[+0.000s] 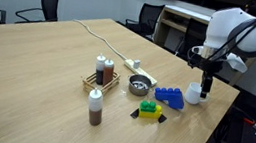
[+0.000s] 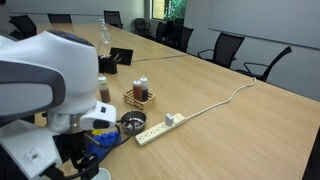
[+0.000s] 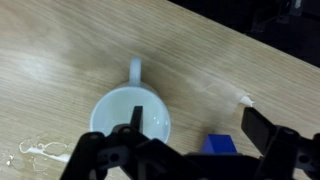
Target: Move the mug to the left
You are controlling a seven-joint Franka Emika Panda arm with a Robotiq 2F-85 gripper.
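Wooden table [image 1: 37, 69] bears the mug [image 3: 110, 110]; office chairs [image 1: 44, 5] surround.

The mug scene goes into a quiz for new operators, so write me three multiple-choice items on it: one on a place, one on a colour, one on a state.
1. What lies next to the mug on the table?
A. a banana
B. the blue block
C. a sponge

2. What colour is the mug?
A. white
B. red
C. black

3. How does the mug stand?
A. on its side
B. upside down
C. upright and empty

Answers:
1 B, the wrist view shows the blue block just beside the mug.
2 A, its wall, handle and inside are all plain white.
3 C, the wrist view looks straight down into its open, bare mouth.
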